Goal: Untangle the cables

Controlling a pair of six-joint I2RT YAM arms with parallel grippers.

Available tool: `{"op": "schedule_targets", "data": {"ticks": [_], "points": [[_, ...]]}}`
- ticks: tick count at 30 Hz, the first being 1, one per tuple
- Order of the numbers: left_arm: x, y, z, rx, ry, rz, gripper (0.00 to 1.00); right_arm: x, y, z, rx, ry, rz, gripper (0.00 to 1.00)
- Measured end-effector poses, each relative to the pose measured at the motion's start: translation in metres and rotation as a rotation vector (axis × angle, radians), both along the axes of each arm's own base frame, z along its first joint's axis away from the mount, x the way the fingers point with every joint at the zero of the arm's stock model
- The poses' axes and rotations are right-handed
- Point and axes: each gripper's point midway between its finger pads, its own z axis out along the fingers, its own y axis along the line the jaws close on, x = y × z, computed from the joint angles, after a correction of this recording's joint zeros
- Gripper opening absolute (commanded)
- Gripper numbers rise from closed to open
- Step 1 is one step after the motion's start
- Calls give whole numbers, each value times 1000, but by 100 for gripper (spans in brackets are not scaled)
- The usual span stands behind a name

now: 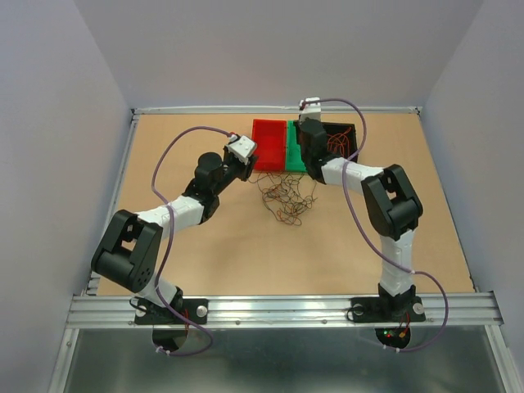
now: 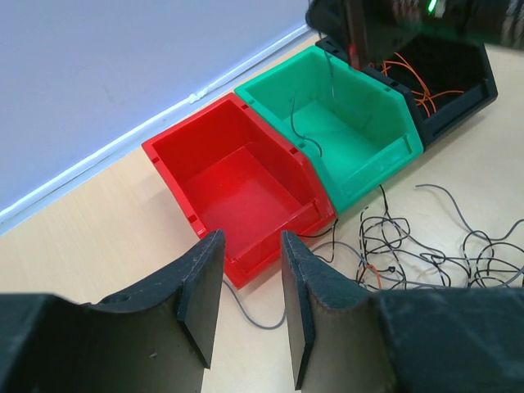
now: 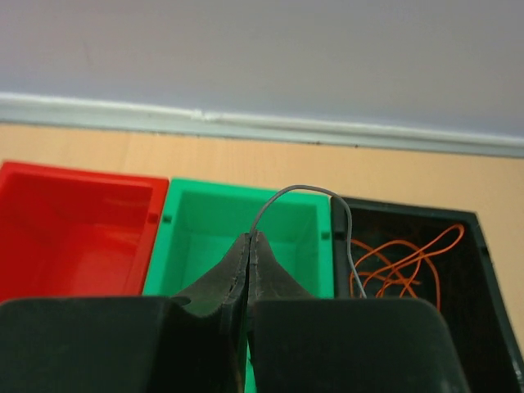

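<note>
One thin grey cable [image 3: 303, 189] is clamped in the right gripper [image 3: 250, 242], jaws pressed tight on it. It loops up over the green bin [image 3: 196, 237], probably staged for a drop there as part of sorting by colour. Orange cables [image 3: 401, 266] lie in the black bin [image 3: 483, 311]. Main tangle [image 1: 286, 196] sits on the table just in front of the bins. Left gripper [image 2: 252, 246] hovers near the red bin [image 2: 237, 176], jaws apart, holding nothing, likely waiting for the next pull. Surface is a bare wood-tone table [image 1: 246, 254], with plain pale walls [image 1: 49, 123] on three sides.

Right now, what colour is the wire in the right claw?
Grey; the wire shows best in the right wrist view.
</note>
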Motion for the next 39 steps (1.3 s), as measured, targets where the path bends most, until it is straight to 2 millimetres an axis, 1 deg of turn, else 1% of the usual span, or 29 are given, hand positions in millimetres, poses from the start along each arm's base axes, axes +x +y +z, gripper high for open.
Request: {"op": "schedule_targets", "data": {"ticks": [1,3,7,9,14,16,17,19,20,23,25,26,27,29,30,31,32,35,36,37,39], "points": [[0,0,-1,1,2,-2,45,0,2,-16,-10,31,6,1],[-1,0,-1,2,4,-3,45,1,5,-35,-13,66,22,1],[-1,-1,-2,3,8,-9,45,-6,11,-65,12,131,56,0],[-2,-2,-2,4,10,-13,45,-10,15,-73,36,152,77,1],[-3,-3,-3,3,11,-25,45,-12,23,-82,83,171,108,1],[-3,-4,-3,2,11,-27,45,-13,26,-85,88,180,121,5],[-3,-4,-3,2,11,-28,46,-13,27,-86,90,184,129,20],[-4,-4,-3,2,11,-28,46,-14,30,-89,89,194,144,41],[-3,-4,-3,2,11,-28,47,-15,32,-90,92,200,153,59],[-3,-4,-3,2,11,-27,48,-19,35,-94,75,220,163,74],[-3,-3,-3,-1,14,-24,52,-22,36,-95,61,233,164,79],[-3,-3,-3,-2,15,-23,55,-25,38,-92,58,238,168,80],[-3,-3,-2,-6,18,-17,64,-27,39,-91,57,243,169,80],[-2,-2,-2,-16,23,-6,77,-32,43,-76,70,234,181,81],[-1,0,-1,-23,26,5,89,-36,46,-64,83,224,187,81],[-1,1,1,-29,26,13,95,-39,48,-54,94,216,194,81],[0,3,4,-51,29,33,99,-41,50,-44,110,206,200,82],[-1,10,21,-126,24,83,99,-55,58,2,192,143,240,85],[-1,12,26,-143,21,93,99,-62,60,11,217,130,254,86],[-2,13,34,-178,22,104,99,-73,61,22,253,119,269,87],[-5,15,50,-247,24,114,99,-91,63,31,312,101,293,91]]}}
